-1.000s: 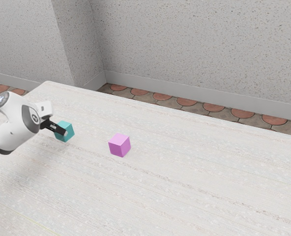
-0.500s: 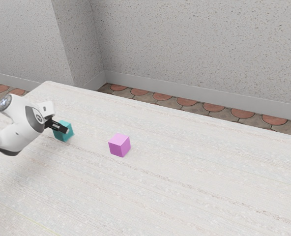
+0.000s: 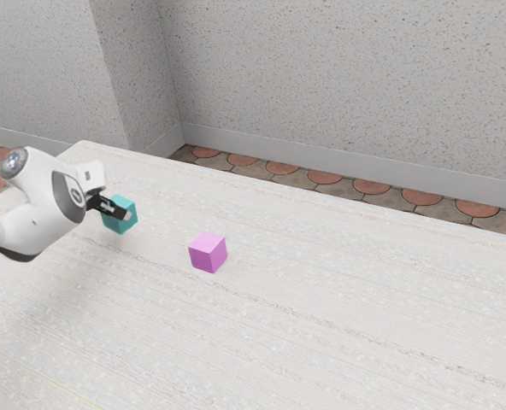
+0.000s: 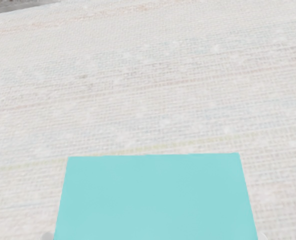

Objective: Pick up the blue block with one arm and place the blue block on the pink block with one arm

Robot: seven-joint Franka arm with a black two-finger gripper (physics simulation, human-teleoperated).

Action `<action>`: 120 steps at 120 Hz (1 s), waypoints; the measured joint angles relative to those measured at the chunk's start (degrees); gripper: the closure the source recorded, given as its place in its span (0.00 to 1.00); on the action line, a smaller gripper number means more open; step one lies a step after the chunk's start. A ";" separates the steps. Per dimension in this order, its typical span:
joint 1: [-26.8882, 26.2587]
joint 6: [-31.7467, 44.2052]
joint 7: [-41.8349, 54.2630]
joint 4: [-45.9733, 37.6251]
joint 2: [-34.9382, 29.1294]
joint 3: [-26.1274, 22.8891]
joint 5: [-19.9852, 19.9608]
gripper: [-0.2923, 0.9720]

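One blue block (image 3: pixel 116 225) (image 4: pixel 153 197), clamped squarely in gripper (image 3: pixel 123 213)

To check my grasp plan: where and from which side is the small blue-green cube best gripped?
On two opposite side faces, coming from above: the small blue-green cube has flat, parallel sides. The black two-finger gripper appears shut on it so.

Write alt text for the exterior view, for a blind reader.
A black gripper, at the exterior view's left, is shut on a blue block. A pink block sits apart, a little left of the view's centre, on a pale table.
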 joint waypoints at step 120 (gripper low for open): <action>-23.33 8.66 -5.45 -3.64 -3.72 0.86 -21.87 0.48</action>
